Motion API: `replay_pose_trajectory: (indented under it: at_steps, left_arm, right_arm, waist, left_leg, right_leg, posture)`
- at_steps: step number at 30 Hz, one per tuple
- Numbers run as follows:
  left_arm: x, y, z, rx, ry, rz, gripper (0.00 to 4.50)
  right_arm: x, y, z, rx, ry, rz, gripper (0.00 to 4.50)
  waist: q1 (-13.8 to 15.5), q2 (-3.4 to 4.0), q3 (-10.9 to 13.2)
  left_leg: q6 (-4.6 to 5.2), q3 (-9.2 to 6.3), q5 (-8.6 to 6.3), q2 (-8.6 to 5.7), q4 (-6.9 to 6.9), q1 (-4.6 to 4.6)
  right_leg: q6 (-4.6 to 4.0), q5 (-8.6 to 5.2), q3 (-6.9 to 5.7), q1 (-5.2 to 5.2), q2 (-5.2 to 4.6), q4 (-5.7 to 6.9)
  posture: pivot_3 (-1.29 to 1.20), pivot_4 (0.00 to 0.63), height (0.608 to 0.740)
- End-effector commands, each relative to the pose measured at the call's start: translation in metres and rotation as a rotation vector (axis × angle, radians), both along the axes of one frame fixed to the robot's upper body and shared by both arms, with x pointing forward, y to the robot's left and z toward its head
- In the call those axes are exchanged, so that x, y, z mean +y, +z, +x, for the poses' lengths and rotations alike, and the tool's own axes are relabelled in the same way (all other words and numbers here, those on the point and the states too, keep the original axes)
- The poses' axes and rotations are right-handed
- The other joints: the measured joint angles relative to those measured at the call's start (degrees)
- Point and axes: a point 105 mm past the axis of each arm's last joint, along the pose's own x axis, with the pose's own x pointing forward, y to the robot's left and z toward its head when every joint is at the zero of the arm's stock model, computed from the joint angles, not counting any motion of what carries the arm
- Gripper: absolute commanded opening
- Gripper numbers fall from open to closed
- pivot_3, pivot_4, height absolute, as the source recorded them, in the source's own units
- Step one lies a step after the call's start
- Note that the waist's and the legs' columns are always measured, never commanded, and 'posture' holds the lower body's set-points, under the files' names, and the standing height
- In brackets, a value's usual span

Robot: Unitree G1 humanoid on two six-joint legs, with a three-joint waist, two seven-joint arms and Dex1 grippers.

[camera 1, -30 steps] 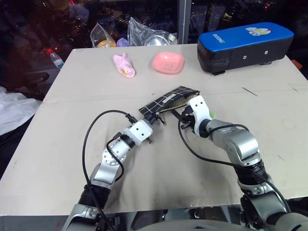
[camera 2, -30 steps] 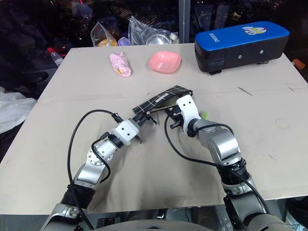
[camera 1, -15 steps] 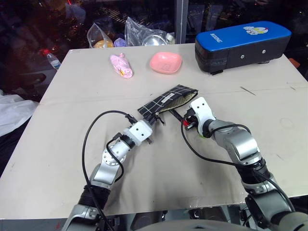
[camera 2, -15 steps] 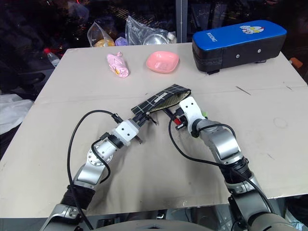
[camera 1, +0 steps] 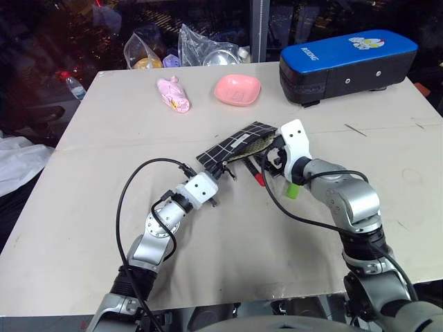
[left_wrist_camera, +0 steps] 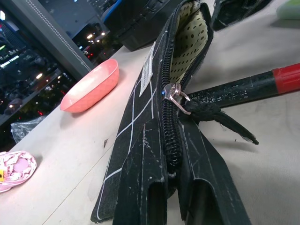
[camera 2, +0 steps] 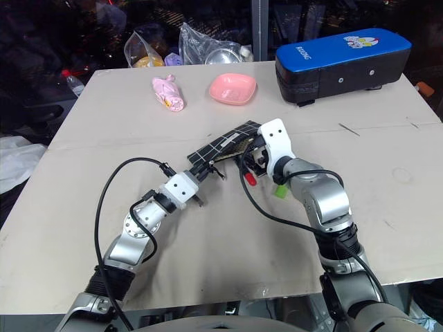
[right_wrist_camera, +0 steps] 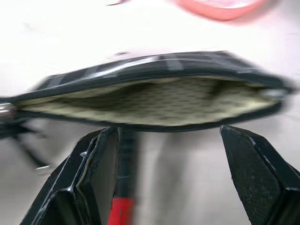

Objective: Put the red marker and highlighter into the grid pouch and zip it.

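The pouch (camera 1: 237, 147) lies near the middle of the table (camera 1: 104, 138), and its zipper is open, so its dotted lining shows. The left gripper (camera 1: 220, 172) is pinched shut on the pouch's near end, just beside the zipper pull (left_wrist_camera: 174, 93), and holds that end up. The right gripper (right_wrist_camera: 164, 154) has its fingers spread wide and holds nothing; it hangs right in front of the pouch's open mouth. The red marker (camera 1: 257, 173) is not inside yet. It lies on the table just in front of the mouth, below the right gripper. The highlighter (camera 1: 293, 188) is out too, lying on the table just beside the right arm. So nothing is packed yet. Both pens must go in, and then the zipper must be pulled shut.
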Motion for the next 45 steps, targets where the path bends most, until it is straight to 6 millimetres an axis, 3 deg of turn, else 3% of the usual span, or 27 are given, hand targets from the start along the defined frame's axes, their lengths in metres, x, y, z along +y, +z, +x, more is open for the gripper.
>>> replay_pose_trajectory:
  at_steps: [1, 5, 6, 10, 13, 14, 17, 21, 25, 28, 31, 38, 45]
  left_arm:
    - [0.002, 0.016, 0.0, -0.052, 0.001, -0.014, 0.0]
    - [0.004, 0.016, -0.001, -0.051, 0.004, -0.012, 0.0]
    - [0.005, 0.016, -0.001, -0.05, 0.005, -0.012, 0.0]
    - [0.006, 0.016, -0.002, -0.048, 0.009, -0.011, 0.0]
    - [0.006, 0.016, -0.003, -0.046, 0.011, -0.011, 0.0]
    - [0.005, 0.015, -0.003, -0.045, 0.011, -0.012, 0.0]
    - [0.004, 0.015, -0.003, -0.044, 0.008, -0.014, 0.0]
    - [0.005, 0.019, -0.001, -0.046, 0.01, -0.028, 0.0]
    - [0.002, 0.023, 0.0, -0.05, 0.002, -0.039, 0.0]
    - [-0.001, 0.025, 0.001, -0.05, -0.012, -0.043, 0.0]
    - [-0.004, 0.024, 0.001, -0.048, -0.024, -0.042, 0.0]
    - [-0.004, 0.026, 0.002, -0.051, -0.027, -0.037, 0.0]
    - [-0.006, 0.031, 0.002, -0.066, -0.045, -0.024, 0.0]
  right_arm:
    - [0.009, -0.019, -0.015, -0.002, 0.089, -0.12, 3.47]
    - [0.008, -0.039, -0.019, 0.014, 0.109, -0.206, 3.47]
    - [0.008, -0.042, -0.02, 0.021, 0.114, -0.208, 3.23]
    - [0.005, -0.042, -0.017, 0.008, 0.092, -0.211, 1.8]
    - [0.001, -0.037, -0.013, -0.007, 0.076, -0.206, 0.43]
    - [0.0, -0.036, -0.011, -0.011, 0.069, -0.203, 0.21]
    - [-0.015, -0.027, -0.006, -0.024, 0.039, -0.211, 0.22]
    - [-0.046, -0.003, -0.014, -0.074, 0.109, -0.257, 0.22]
    - [-0.081, 0.019, -0.023, -0.154, 0.216, -0.385, 0.22]
    - [-0.102, 0.04, -0.018, -0.236, 0.244, -0.493, 0.22]
    - [-0.103, 0.05, -0.013, -0.292, 0.266, -0.555, 0.22]
    - [-0.102, 0.047, -0.006, -0.36, 0.331, -0.654, 0.22]
    - [-0.076, 0.043, 0.004, -0.473, 0.437, -0.738, 0.22]
  waist:
    - [0.09, 0.0, 0.0]
    - [-0.01, -0.01, 0.0]
    - [-0.01, -0.01, 0.0]
    - [-0.01, -0.01, 0.0]
    - [0.11, -0.01, 0.0]
    - [0.13, -0.01, 0.0]
    - [0.15, -0.01, 0.0]
    - [0.64, -0.02, 0.03]
    - [0.5, -0.03, 0.05]
    - [0.11, -0.02, 0.09]
    - [0.52, -0.08, 0.19]
    - [0.8, -0.14, 0.23]
    - [0.99, -0.14, 0.23]
  left_leg:
    - [0.0, 0.0, 0.0, -0.01, 0.0, 0.0]
    - [0.0, 0.01, 0.0, -0.01, 0.0, -0.01]
    - [0.0, 0.01, 0.0, -0.01, 0.01, -0.01]
    - [0.0, 0.0, 0.0, 0.0, 0.0, -0.01]
    - [0.0, 0.0, 0.0, 0.0, 0.0, -0.01]
    - [0.0, 0.0, 0.0, 0.0, 0.01, -0.01]
    - [0.0, 0.0, 0.0, -0.01, 0.02, -0.01]
    - [0.01, 0.0, -0.01, -0.04, 0.04, -0.06]
    - [0.01, -0.02, -0.01, -0.01, -0.02, -0.07]
    - [0.01, 0.0, -0.01, 0.04, -0.03, -0.06]
    - [0.07, 0.03, -0.04, -0.01, 0.04, -0.1]
    - [0.06, 0.03, -0.04, 0.02, 0.04, -0.11]
    - [0.06, 0.04, -0.04, 0.03, 0.05, -0.11]
  right_leg:
    - [0.0, 0.0, 0.0, 0.0, -0.01, -0.01]
    - [0.0, 0.0, 0.0, 0.0, -0.02, -0.02]
    - [0.0, 0.0, 0.0, 0.0, -0.02, -0.01]
    - [0.0, 0.0, -0.01, 0.0, -0.01, -0.02]
    - [0.0, 0.0, -0.01, 0.01, -0.01, -0.03]
    - [0.0, 0.0, -0.01, 0.01, -0.01, -0.02]
    - [0.0, 0.0, -0.01, 0.01, -0.01, -0.02]
    - [0.01, 0.0, -0.03, 0.02, -0.04, -0.08]
    - [0.01, 0.0, -0.07, 0.02, -0.03, -0.12]
    - [0.01, 0.0, -0.06, 0.01, -0.01, -0.1]
    - [0.03, 0.0, -0.08, 0.06, -0.05, -0.23]
    - [0.02, 0.0, -0.08, 0.08, -0.05, -0.29]
    - [0.02, 0.01, -0.07, 0.08, -0.04, -0.28]
  posture:
    - [0.0, 0.15, 0.734]
    - [0.0, 0.15, 0.734]
    - [0.0, 0.15, 0.734]
    - [0.0, 0.15, 0.734]
    - [0.0, 0.15, 0.734]
    - [0.0, 0.15, 0.734]
    - [0.0, 0.15, 0.734]
    - [0.0, 0.15, 0.734]
    - [0.0, 0.15, 0.734]
    - [0.0, 0.15, 0.734]
    - [0.0, 0.15, 0.734]
    - [0.0, 0.15, 0.734]
    - [0.0, 0.15, 0.734]
